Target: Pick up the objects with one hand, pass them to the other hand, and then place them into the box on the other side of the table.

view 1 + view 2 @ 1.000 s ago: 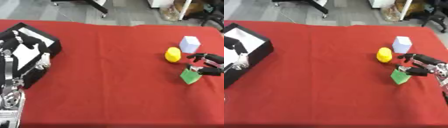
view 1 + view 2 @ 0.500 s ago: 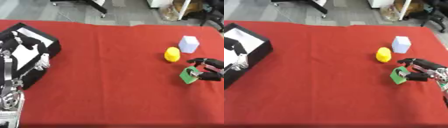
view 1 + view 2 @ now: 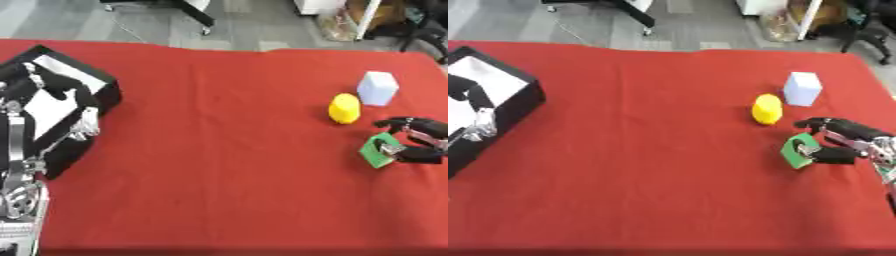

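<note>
A green block [image 3: 796, 153] lies on the red cloth at the right. My right hand [image 3: 843, 140] reaches in from the right edge, its fingers and thumb spread open at the block. A yellow rounded object [image 3: 766, 108] sits just above and to the left of that hand, and a pale blue-white block [image 3: 801, 88] stands beyond it. My left hand [image 3: 51, 84] hangs over the black box [image 3: 98, 93] at the left edge; I cannot make out how its fingers stand.
The black box holds a white sheet [image 3: 479, 86] inside. My left arm [image 3: 17, 170] runs down the left side. Grey floor, chair legs [image 3: 642, 20] and bags [image 3: 787, 17] lie beyond the table's far edge. Red cloth [image 3: 649, 150] covers the middle.
My right hand has dropped slightly and stays open, with the green block between its fingers and thumb. The left hand stays over the box.
</note>
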Tool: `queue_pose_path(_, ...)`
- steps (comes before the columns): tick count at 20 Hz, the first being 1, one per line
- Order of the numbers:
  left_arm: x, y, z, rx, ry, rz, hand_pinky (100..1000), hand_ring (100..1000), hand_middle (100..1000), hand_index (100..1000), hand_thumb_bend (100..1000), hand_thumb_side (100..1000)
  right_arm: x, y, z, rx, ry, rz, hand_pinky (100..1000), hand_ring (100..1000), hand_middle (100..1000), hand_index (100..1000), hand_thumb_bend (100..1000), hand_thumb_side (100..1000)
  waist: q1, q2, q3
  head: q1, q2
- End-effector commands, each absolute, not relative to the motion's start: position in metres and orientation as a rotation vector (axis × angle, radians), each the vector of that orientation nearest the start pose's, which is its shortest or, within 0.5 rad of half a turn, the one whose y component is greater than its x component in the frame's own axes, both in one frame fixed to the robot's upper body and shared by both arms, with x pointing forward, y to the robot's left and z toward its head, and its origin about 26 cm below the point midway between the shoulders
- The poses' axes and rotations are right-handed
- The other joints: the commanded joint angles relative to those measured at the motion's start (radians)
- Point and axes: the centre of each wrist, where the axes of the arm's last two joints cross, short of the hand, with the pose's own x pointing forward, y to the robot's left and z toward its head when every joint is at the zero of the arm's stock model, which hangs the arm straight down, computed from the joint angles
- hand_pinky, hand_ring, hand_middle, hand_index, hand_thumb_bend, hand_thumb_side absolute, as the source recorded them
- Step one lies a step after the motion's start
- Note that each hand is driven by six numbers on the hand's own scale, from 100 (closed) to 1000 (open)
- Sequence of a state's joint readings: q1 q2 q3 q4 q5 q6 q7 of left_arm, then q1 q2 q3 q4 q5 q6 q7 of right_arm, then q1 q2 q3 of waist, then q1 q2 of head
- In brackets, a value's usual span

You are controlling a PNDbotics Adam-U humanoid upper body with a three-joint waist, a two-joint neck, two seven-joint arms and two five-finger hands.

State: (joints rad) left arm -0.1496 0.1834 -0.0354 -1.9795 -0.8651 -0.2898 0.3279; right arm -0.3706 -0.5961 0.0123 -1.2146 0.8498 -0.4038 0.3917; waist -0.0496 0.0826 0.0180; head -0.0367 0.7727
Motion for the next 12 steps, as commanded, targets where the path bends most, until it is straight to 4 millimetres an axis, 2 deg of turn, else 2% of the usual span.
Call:
queue_pose_path(1, 0.2837, 0.2430, 0.1491, -1.388, 3.198, 0.742, 534, 362, 410, 548, 100, 284, 0.3633, -0.4078, 0.0889, -0.780, -1.226, 1.577, 911, 807, 874, 980, 100, 899, 0.004, -0.005, -0.002, 0.000, -0.003)
queue_pose_path(4, 0.2838, 0.2429, 0.1493, -1.386, 3.198, 0.742, 533, 362, 410, 548, 100, 284, 0.3631, -0.4063, 0.0868, -0.776, -1.223, 1.591, 909, 796, 870, 974, 100, 925, 0.004, -0.005, -0.002, 0.001, -0.003)
queue_pose_path(8, 0.2838, 0.2427, 0.1493, -1.384, 3.198, 0.744, 533, 362, 411, 548, 100, 279, 0.3629, -0.4050, 0.0854, -0.770, -1.215, 1.607, 903, 786, 868, 973, 162, 1000, 0.004, -0.006, -0.002, 0.002, -0.003)
queue_pose_path(12, 0.2838, 0.2427, 0.1492, -1.385, 3.198, 0.744, 533, 362, 411, 548, 100, 280, 0.3626, -0.4054, 0.0845, -0.770, -1.219, 1.589, 908, 778, 865, 972, 205, 1000, 0.005, -0.006, -0.003, 0.004, -0.003)
